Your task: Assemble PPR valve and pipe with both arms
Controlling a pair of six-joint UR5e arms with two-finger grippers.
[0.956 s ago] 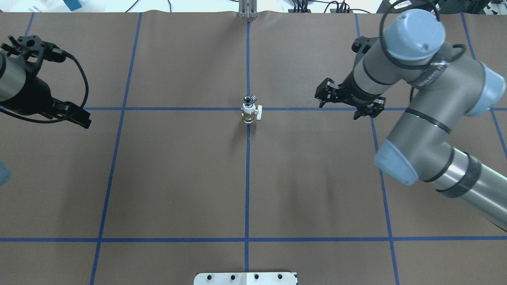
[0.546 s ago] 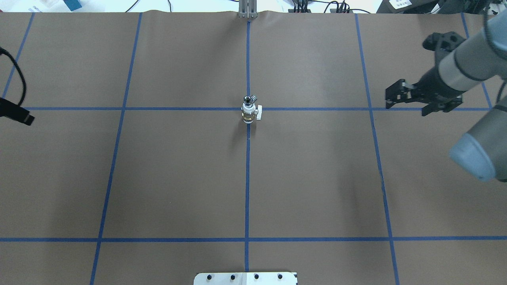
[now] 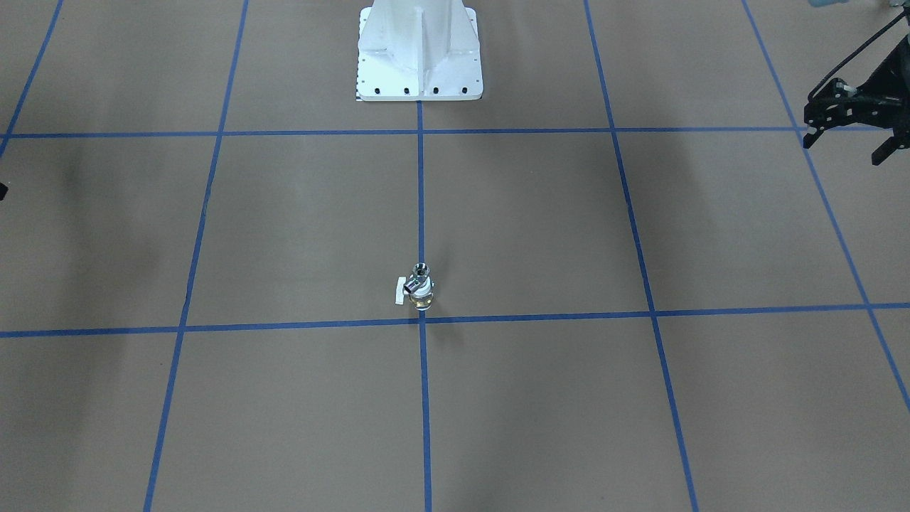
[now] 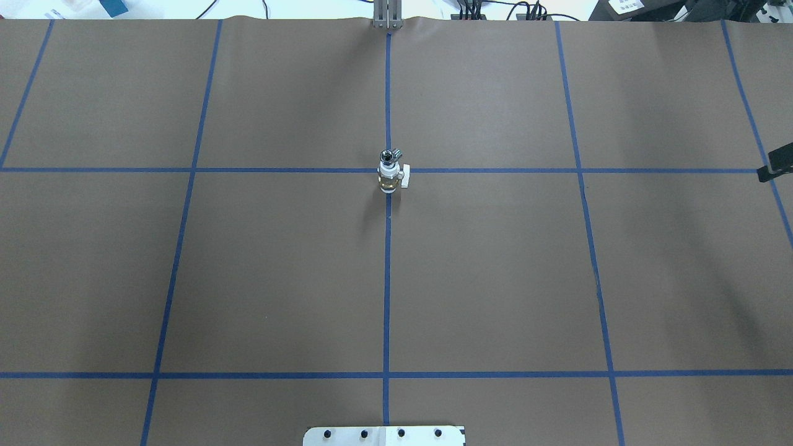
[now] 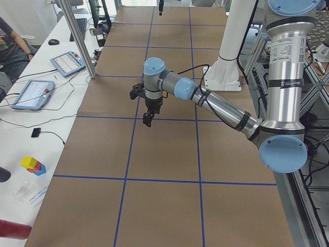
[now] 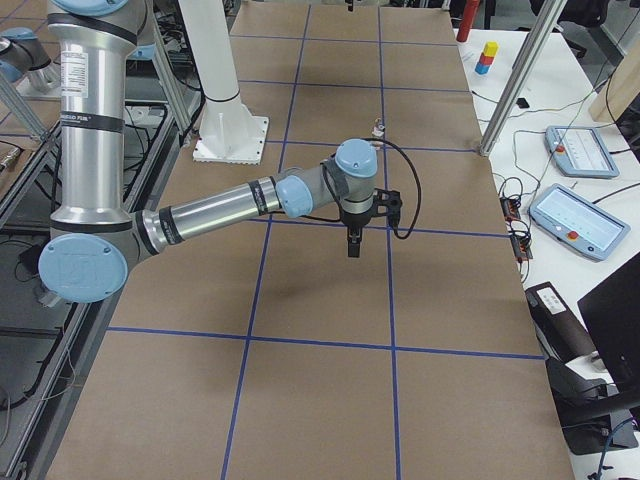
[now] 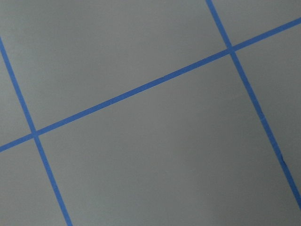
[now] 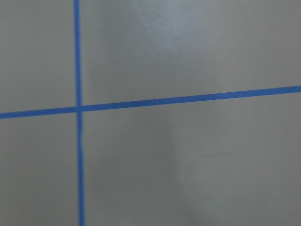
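Observation:
The PPR valve [image 4: 389,179] stands upright at the table's central tape crossing, brass middle and white side handle showing; it also shows in the front view [image 3: 424,299]. The silver pipe [image 4: 389,154] sits on the valve's top end, also in the front view [image 3: 418,279]. My left gripper [image 3: 844,146] is open and empty, far off at the table's left side. Of my right gripper [image 4: 775,166] only a black tip shows at the overhead view's right edge; I cannot tell whether it is open or shut. Both grippers are far from the valve.
The white pedestal base [image 3: 419,50] stands at the robot's side of the table. Blue tape lines grid the brown table cover [image 4: 279,279]. A metal post [image 4: 387,15] stands at the far edge. Tablets and cables lie beyond the far edge in the side views.
Both arms have swung outward. The left gripper has left the overhead view and the right one is almost off its right edge. The valve and pipe have not moved.

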